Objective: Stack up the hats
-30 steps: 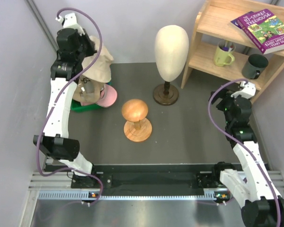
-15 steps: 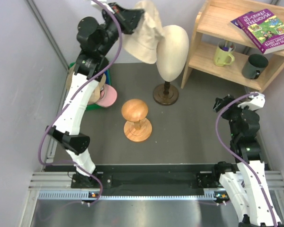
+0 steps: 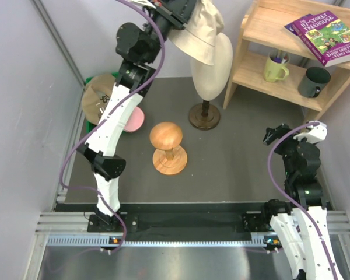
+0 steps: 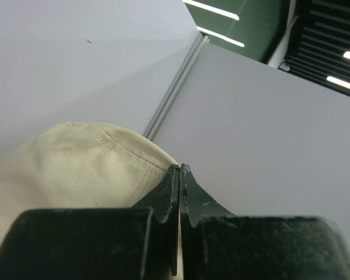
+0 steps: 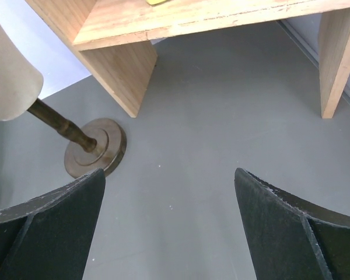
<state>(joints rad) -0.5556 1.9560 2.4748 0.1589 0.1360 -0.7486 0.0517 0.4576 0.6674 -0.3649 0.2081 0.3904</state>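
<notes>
Left gripper pinched shut on a fold of the bucket hat — light, floppy cloth sagging beside the pinch, stitched brim likely the surest hold — right gripper open, empty.

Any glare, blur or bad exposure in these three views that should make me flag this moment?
Top external: evenly lit, sharp, soft shadows only; the cream bucket hat reaches the top edge. Left wrist: ceiling light strips blow out; the left end effector is near-black, little detail. Right wrist: the right end effector is dark and soft close to the lens; the grey tabletop is crisp.
</notes>
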